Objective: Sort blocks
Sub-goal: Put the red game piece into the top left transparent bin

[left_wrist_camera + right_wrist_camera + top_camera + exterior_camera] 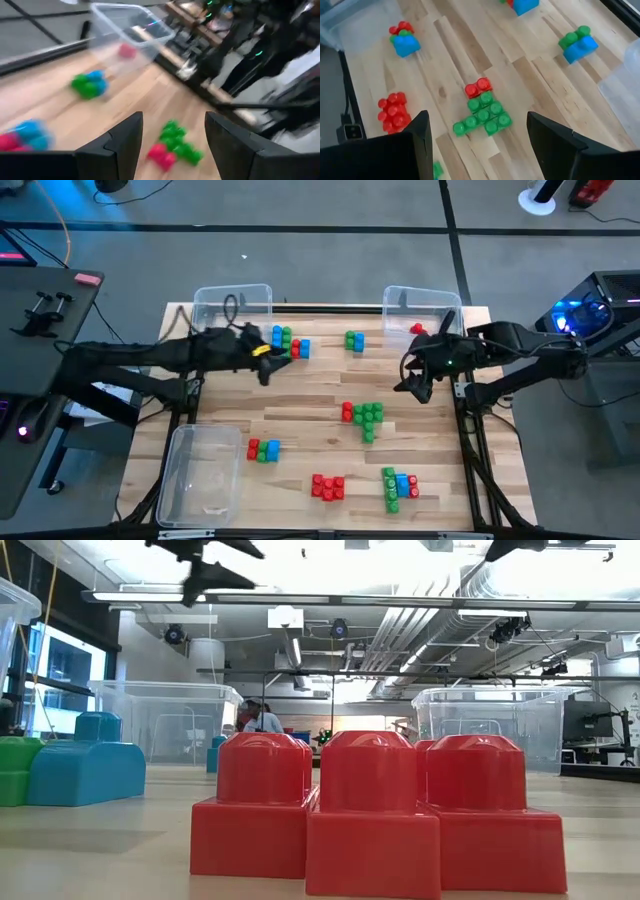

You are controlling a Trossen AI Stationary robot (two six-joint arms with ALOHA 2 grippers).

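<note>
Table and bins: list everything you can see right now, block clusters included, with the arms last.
Table: one, light wood.
Clear bins: three; two at the far edge, one at the near left corner.
Red block: one, in the far right bin.
Blocks: six clusters on the table; green-blue-red far left, green-blue far centre, red-green centre, red-green-blue near left, all-red near centre, green-blue-red near right.
Person: one, in the room beyond the table.
Left gripper: open, above the far left of the table.
Right gripper: open, above the table's right side.
</note>
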